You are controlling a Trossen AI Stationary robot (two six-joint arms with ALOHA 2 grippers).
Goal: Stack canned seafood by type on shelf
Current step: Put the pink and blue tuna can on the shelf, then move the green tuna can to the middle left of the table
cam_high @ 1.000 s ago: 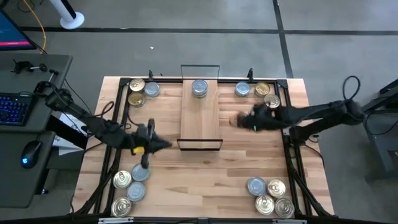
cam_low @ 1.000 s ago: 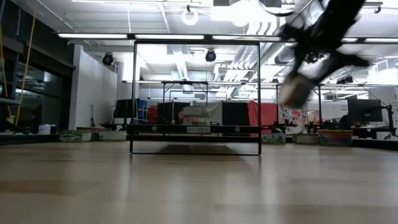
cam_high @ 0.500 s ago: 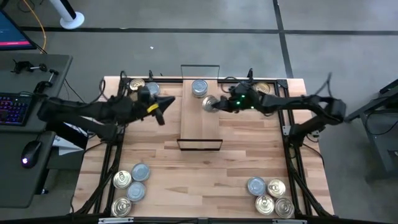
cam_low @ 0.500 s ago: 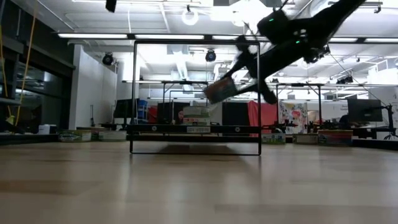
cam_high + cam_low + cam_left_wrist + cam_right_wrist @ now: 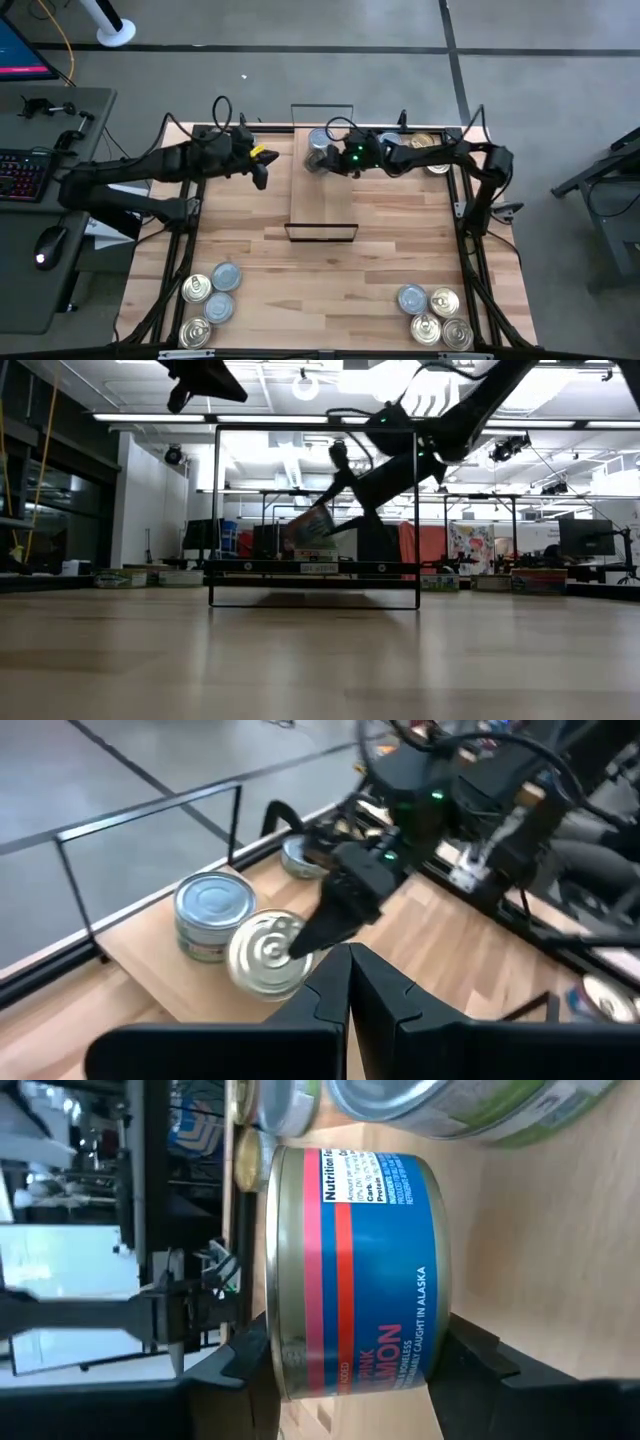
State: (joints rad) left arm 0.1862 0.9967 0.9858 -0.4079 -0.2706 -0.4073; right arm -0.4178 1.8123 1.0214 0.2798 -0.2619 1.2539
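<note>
The shelf (image 5: 322, 195) is a light-wood plank with black wire frames at its ends, in the middle of the table. A silver-blue-topped tin (image 5: 320, 138) stands on its far end. Just beside it my right gripper (image 5: 325, 160) is shut on a gold-topped tin with a blue and red label (image 5: 350, 1270), above the plank. My left gripper (image 5: 260, 176) is shut and holds nothing, up in the air left of the shelf's far end. My right gripper pinches the tin between its two fingers, one on the gold lid (image 5: 300, 938) and one on the flat base. The fingers come slanting down from the table's right side. The tin is tilted (image 5: 310, 525), lid toward the left arm, and looks lifted clear of the plank.
More tins lie in groups at the table's corners: far right (image 5: 428, 148), near left (image 5: 205, 297), near right (image 5: 435, 315), and far left (image 5: 222, 138), partly hidden by the left arm. Black frame rails run along the left and right table edges.
My right gripper has carried the gold-topped tin from the table's right side toward the left and down to the shelf's far end, tipping as it went. My left gripper, still shut, has swung from the table's middle left toward the far edge.
</note>
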